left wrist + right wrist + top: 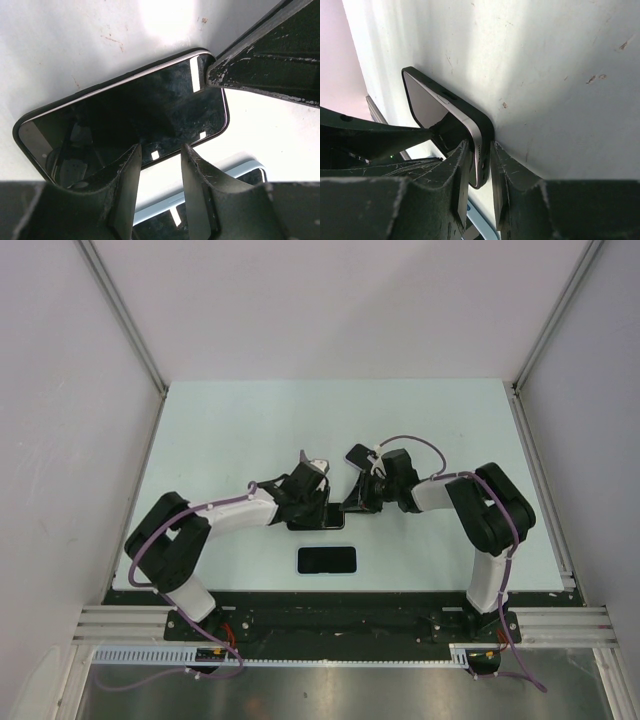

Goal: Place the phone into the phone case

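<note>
A black phone [130, 120] with a silver edge sits inside a black case [479, 117] and lies on the table, screen up. My right gripper [480, 160] is shut on one short end of phone and case together. One of its fingers [270, 60] shows at the phone's corner in the left wrist view. My left gripper [160, 152] is open, with its fingertips over the phone's near long edge. One left finger [380, 135] reaches the screen. In the top view both grippers, left [316, 502] and right [352, 502], meet over the phone [318, 519] at the table's middle.
A second phone with a light blue rim [326, 560] lies flat, screen up, on the table near the front edge, just below the held phone. It also shows in the left wrist view [235, 171]. White walls enclose the table on three sides.
</note>
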